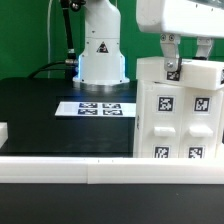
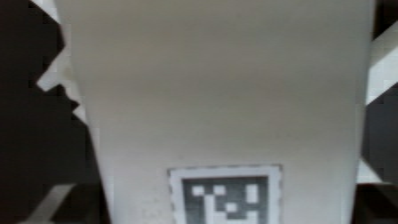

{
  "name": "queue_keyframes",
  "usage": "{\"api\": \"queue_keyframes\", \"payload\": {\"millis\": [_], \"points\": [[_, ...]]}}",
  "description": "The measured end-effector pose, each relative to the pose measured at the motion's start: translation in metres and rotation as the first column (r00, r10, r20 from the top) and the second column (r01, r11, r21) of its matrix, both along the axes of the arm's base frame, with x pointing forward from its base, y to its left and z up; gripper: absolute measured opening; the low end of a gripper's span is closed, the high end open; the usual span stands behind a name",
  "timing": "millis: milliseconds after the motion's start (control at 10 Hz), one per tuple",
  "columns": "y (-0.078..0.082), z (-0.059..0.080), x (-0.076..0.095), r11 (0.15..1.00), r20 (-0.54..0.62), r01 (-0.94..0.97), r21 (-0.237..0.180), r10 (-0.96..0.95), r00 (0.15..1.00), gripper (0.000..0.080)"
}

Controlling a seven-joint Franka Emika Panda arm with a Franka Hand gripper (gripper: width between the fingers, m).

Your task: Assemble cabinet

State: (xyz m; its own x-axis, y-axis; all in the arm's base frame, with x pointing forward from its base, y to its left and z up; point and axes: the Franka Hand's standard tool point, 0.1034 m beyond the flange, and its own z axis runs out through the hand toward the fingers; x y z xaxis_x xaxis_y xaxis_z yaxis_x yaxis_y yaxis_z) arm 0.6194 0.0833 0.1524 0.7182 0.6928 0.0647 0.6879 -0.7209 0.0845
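The cabinet (image 1: 180, 115) is a large white boxy body with black-and-white tags, standing on the black table at the exterior view's right. My gripper (image 1: 186, 68) comes down from above around a loose white block lying on it, with one finger (image 1: 172, 66) on each side of the block. In the wrist view the top of the white block with one tag (image 2: 226, 196) fills the picture between the jaws. The gripper (image 2: 222, 205) is only starting to close on it. The fingertips show on either side of the white block, at the lower corners.
The marker board (image 1: 97, 107) lies flat mid-table before the robot base (image 1: 101, 60). A white rail (image 1: 70, 165) runs along the table's front edge. A small white part (image 1: 4, 131) sits at the exterior view's left edge.
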Motion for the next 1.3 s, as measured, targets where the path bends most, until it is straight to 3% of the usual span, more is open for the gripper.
{"api": "queue_keyframes", "payload": {"millis": [100, 400, 700, 900, 1100, 1300], "points": [[-0.0007, 0.0002, 0.0002, 1.000, 0.001, 0.020, 0.002, -0.020, 1.000, 0.0560], [-0.0015, 0.0002, 0.0002, 0.999, 0.001, 0.048, 0.005, -0.048, 0.999, 0.0560], [-0.0015, 0.0000, 0.0003, 0.946, -0.001, 0.322, 0.037, -0.322, 0.947, 0.0560], [-0.0026, 0.0001, 0.0008, 0.829, -0.009, 0.555, 0.070, -0.555, 0.832, 0.0560], [-0.0080, 0.0016, 0.0009, 0.635, -0.010, 0.756, 0.158, -0.765, 0.644, 0.0560], [-0.0050, 0.0006, 0.0006, 0.344, -0.048, 0.917, 0.203, -0.932, 0.360, 0.0561]]}}
